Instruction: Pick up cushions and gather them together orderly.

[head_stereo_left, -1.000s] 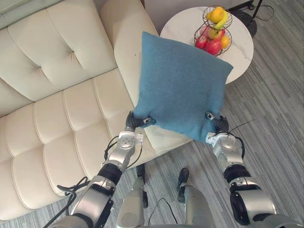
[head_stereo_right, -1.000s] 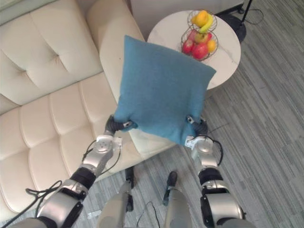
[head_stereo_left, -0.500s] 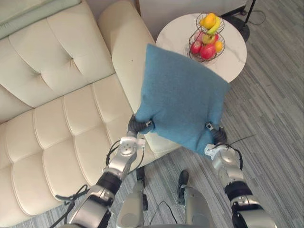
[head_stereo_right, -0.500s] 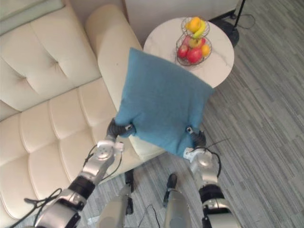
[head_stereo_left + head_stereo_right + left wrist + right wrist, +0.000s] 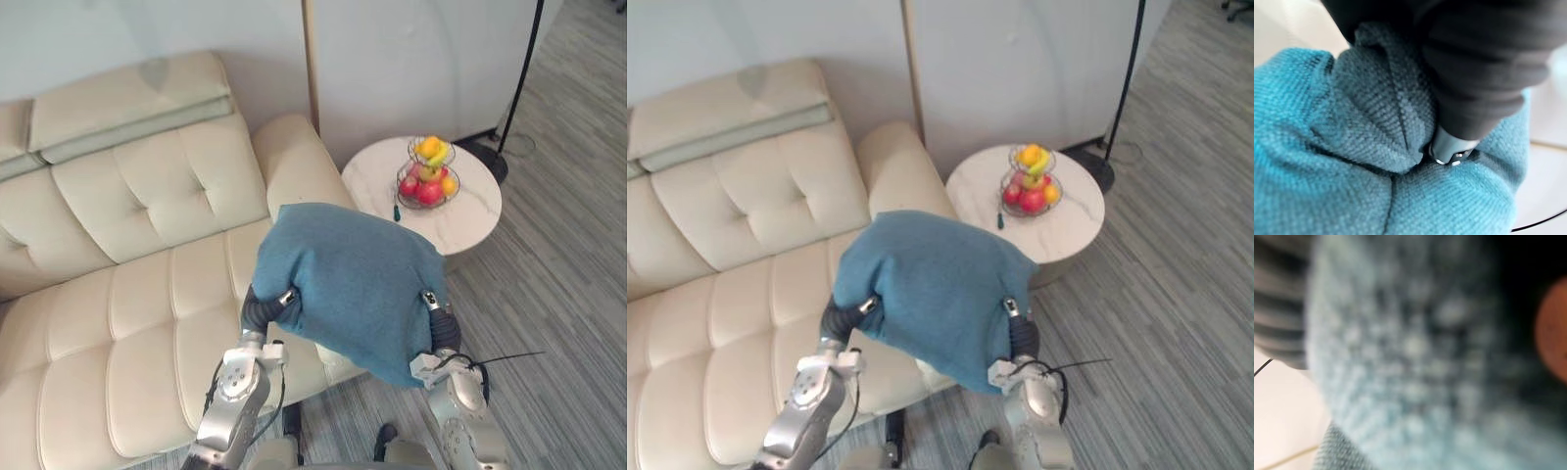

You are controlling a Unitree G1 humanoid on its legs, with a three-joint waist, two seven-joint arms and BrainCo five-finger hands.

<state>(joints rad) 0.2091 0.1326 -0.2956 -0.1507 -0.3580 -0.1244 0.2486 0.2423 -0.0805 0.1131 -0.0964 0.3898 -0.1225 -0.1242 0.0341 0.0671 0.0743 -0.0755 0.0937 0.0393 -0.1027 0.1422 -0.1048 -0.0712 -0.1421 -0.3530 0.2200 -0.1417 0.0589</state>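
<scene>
The cream tufted leather sofa offers open seat room on the left. Over its front edge hangs the soft blue woven cushion — left robot hand and right robot hand each clench a lower corner.

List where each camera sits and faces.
Left eye: on the head, looking down at the blue cushion, with the sofa and round table behind; left hand and right hand grip it.
Right eye: same scene, shifted slightly.
Left wrist: along the left hand, finger dug into cushion fabric.
Right wrist: pressed against cushion, hand's dark cover beside it.
Shared: the cushion.
</scene>
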